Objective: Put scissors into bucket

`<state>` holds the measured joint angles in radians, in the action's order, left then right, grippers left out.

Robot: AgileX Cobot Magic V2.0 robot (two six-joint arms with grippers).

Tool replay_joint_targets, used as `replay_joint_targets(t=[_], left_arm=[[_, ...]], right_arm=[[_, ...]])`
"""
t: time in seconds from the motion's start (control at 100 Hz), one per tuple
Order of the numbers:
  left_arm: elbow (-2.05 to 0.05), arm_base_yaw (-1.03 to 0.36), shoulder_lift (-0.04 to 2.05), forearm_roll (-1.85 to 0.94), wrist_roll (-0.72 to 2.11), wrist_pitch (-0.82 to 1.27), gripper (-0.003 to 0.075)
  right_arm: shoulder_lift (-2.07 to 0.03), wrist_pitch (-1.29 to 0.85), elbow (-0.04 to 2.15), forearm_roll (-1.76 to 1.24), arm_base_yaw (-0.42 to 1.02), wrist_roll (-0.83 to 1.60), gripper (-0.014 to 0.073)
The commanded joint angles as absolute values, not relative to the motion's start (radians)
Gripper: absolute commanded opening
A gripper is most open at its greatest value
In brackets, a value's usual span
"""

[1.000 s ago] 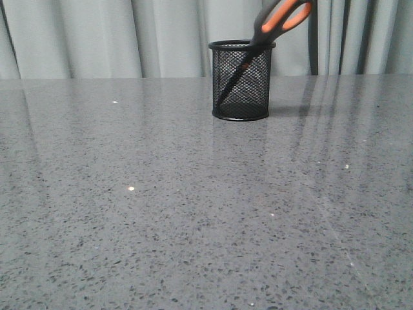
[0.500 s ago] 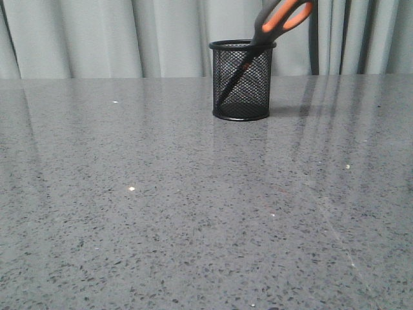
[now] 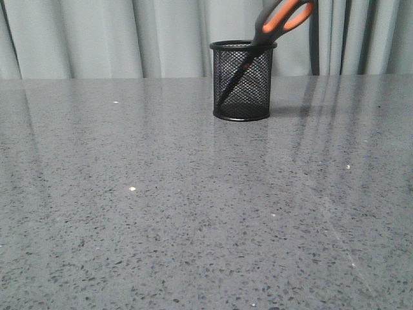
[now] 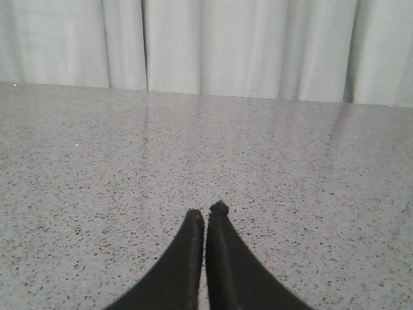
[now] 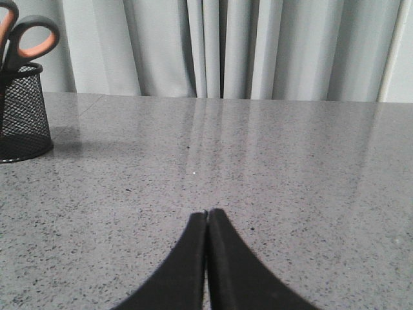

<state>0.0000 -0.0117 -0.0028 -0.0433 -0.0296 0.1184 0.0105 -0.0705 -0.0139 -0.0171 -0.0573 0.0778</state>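
Note:
The black wire-mesh bucket [image 3: 242, 81] stands upright at the far middle of the table. The scissors [image 3: 284, 18] stand blades-down inside it, leaning right, with the grey and orange handles sticking out above the rim. The right wrist view shows the bucket [image 5: 22, 113] and the scissors' handles [image 5: 29, 42] too. My left gripper [image 4: 206, 216] is shut and empty, low over bare table. My right gripper [image 5: 206, 214] is shut and empty, well away from the bucket. Neither arm shows in the front view.
The grey speckled table [image 3: 193, 206] stretches from the front edge to pale curtains [image 3: 97, 35] along the far side. Nothing else stands on it in view.

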Motion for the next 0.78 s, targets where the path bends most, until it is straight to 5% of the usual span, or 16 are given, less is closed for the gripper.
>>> replay_joint_targets(t=[0.0, 0.77], left_arm=[[0.040, -0.010, -0.027, -0.051, -0.036, 0.039, -0.0020], [0.040, -0.010, -0.027, -0.051, -0.036, 0.039, -0.0020]], right_arm=[[0.033, 0.000, -0.019, -0.010, -0.036, 0.076, -0.0045], [0.033, -0.015, -0.019, 0.000, -0.014, 0.076, -0.0045]])
